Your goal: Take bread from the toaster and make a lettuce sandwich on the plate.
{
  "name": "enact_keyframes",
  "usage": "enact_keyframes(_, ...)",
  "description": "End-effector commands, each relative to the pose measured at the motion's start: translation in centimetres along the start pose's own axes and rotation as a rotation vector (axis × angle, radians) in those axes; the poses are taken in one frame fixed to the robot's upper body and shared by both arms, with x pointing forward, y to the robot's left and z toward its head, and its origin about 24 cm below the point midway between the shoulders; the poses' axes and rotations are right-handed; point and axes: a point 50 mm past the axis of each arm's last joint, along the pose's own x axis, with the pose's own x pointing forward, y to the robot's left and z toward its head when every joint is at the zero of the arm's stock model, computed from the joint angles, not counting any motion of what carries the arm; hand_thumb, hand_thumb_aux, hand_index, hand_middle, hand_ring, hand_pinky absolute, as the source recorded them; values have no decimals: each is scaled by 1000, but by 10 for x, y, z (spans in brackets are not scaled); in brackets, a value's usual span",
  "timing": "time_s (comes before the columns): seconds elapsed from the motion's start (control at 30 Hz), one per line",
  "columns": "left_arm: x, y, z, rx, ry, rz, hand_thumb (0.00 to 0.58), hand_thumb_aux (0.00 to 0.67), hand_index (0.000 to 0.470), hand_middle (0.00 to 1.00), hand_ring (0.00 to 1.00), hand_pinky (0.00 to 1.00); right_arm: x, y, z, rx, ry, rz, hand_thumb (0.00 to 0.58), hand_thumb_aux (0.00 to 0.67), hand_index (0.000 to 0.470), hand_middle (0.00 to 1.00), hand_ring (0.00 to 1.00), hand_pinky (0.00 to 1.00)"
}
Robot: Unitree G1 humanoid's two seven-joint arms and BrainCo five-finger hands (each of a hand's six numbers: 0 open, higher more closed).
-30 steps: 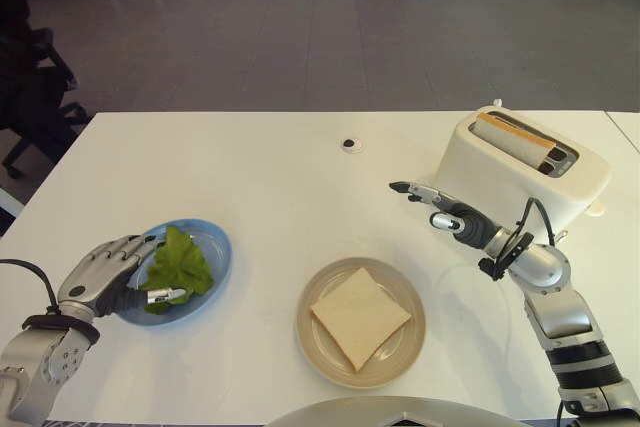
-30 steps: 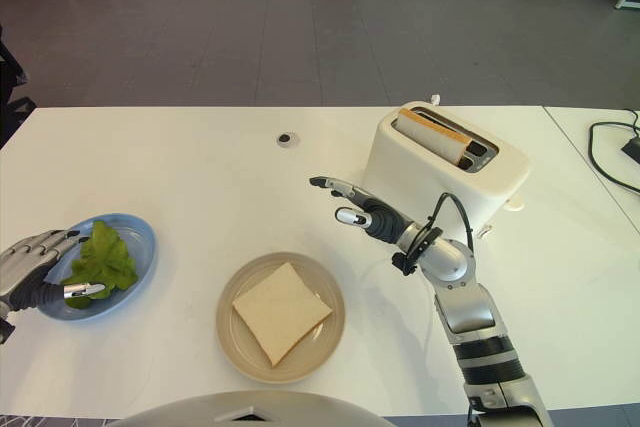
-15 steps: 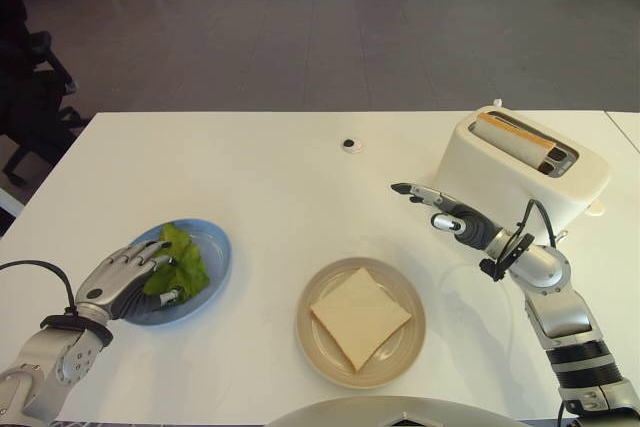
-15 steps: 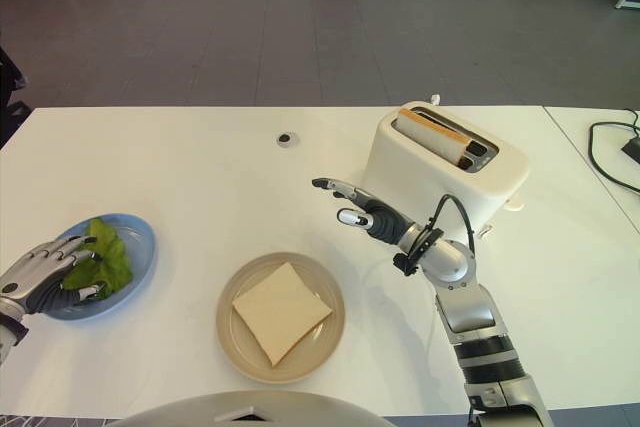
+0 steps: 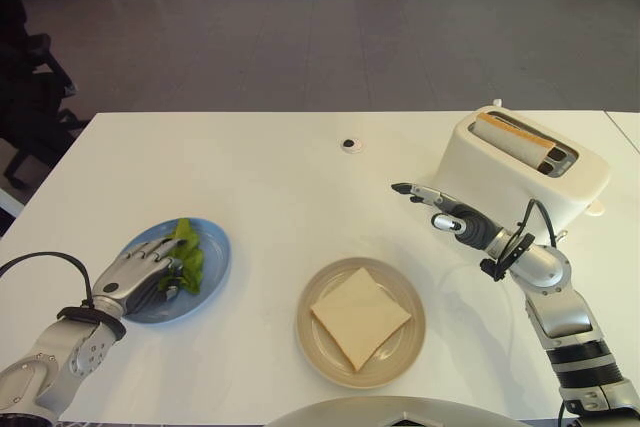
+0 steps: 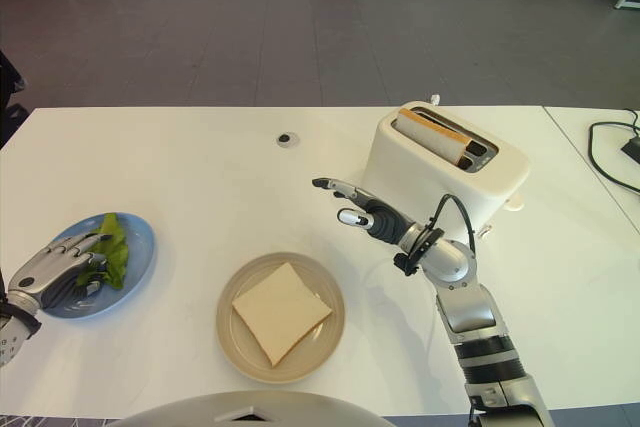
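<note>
Your left hand has slid further onto the blue dish over the last second, and the lettuce, which lay spread across the middle of the dish, is now bunched up on the side nearer the tan plate. Its fingers are curled down over the leaf's near edge and gripping it, with the palm lying over the near left part of the dish. The lettuce is still inside the dish, pressed against your fingertips and partly standing up rather than lying flat. Your right hand has hardly shifted. It hangs above the white table just in front of the toaster, on the side toward the table's middle, with its fingers stretched out and apart and nothing in them. It is near the toaster's wall, but you cannot tell whether it touches. A slice of bread stands in the toaster's top slot, its upper edge showing above the rim. On the tan plate, near the table's front edge between your two hands, one slice of bread lies flat, turned so a corner points toward you. A small dark knob sits farther back on the table, well apart from everything else.
</note>
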Motion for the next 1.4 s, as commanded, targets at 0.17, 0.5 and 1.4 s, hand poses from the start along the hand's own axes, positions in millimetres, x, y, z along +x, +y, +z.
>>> enact_keyframes(0.17, -5, 7, 1, -10, -13, 44, 580, 670, 470, 0, 0, 0, -1, -4, 1, -25, 10, 1, 0, 0, 0, 0, 0, 0)
enact_keyframes(0.5, -26, 65, 1, -137, -35, 315, 580, 670, 470, 0, 0, 0, 0, -6, 0, -32, 11, -5, 0, 0, 0, 0, 0, 0)
enact_keyframes(1.4, -14, 22, 228, -136, -813, 120, 580, 670, 470, 0, 0, 0, -2, -19, -7, -38, 27, -56, 0, 0, 0, 0, 0, 0)
